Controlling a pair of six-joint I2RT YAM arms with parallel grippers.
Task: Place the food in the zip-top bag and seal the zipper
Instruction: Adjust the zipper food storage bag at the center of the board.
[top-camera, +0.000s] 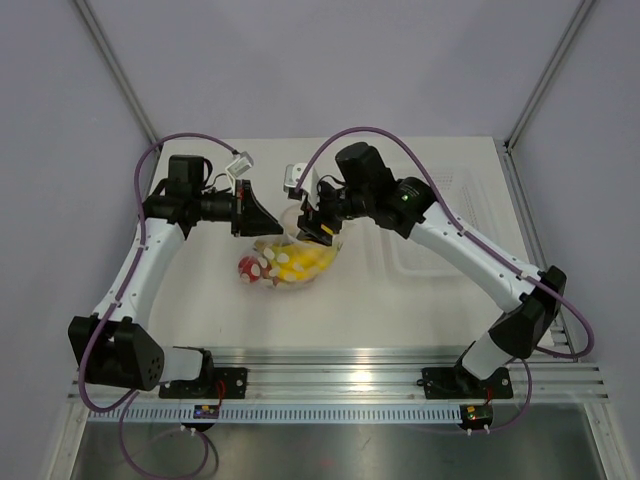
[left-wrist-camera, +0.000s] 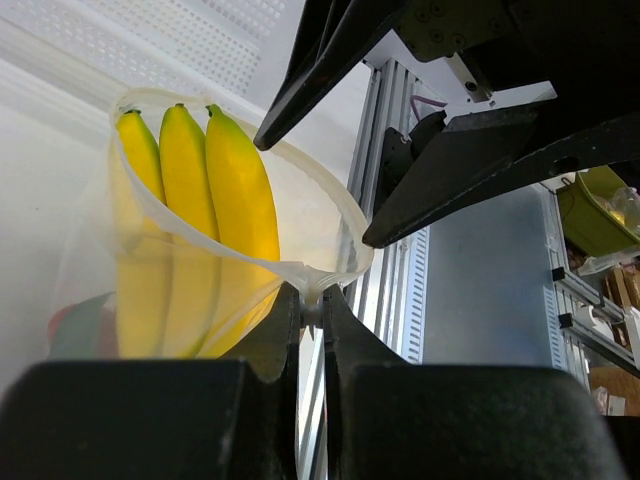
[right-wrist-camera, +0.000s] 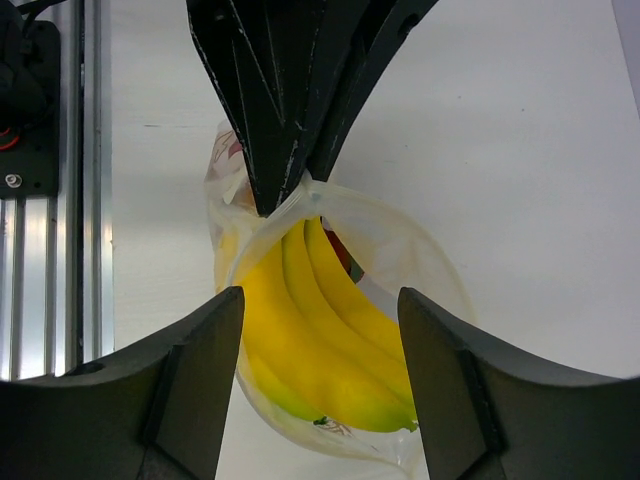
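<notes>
The zip-top bag (top-camera: 292, 268) lies mid-table with its mouth held open in a loop. The yellow bananas (top-camera: 305, 260) and the red strawberries (top-camera: 251, 267) are inside it. My left gripper (top-camera: 264, 235) is shut on the bag's mouth edge; in the left wrist view (left-wrist-camera: 312, 306) the zipper strip (left-wrist-camera: 200, 236) is pinched between the tips, with the bananas (left-wrist-camera: 210, 210) behind it. My right gripper (top-camera: 322, 232) is open just above the mouth. In the right wrist view (right-wrist-camera: 318, 302) its fingers straddle the bananas (right-wrist-camera: 320, 340) without touching, and a bit of strawberry (right-wrist-camera: 341, 252) shows deeper in.
A clear rigid tray (top-camera: 430, 255) lies to the right of the bag, under my right arm. Aluminium rails (top-camera: 340, 365) run along the near table edge. The two grippers are close together over the bag.
</notes>
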